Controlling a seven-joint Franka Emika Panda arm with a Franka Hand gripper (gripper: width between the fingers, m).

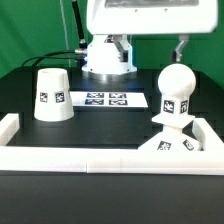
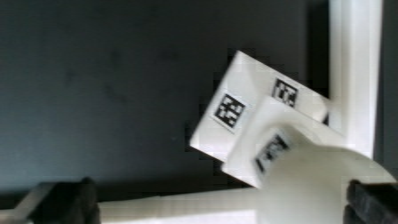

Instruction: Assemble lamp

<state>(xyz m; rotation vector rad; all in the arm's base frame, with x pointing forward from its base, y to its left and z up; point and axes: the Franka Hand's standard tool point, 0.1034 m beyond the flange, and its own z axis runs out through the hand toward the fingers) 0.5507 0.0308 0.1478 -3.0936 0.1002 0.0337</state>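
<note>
Pincer (image 2: 222,200) open, fingers above bulb (image 1: 176,86) (stem seated in base (image 1: 163,152)); shade (image 1: 52,95) well apart.

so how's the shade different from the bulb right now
The shade is a tapered cup with a flat top; the bulb is a ball on a short stem. The shade stands alone on the table at the exterior view's left; the bulb stands on the square base at the right. The shade looks wider than the bulb. Both are white and carry black-and-white tags.
</note>
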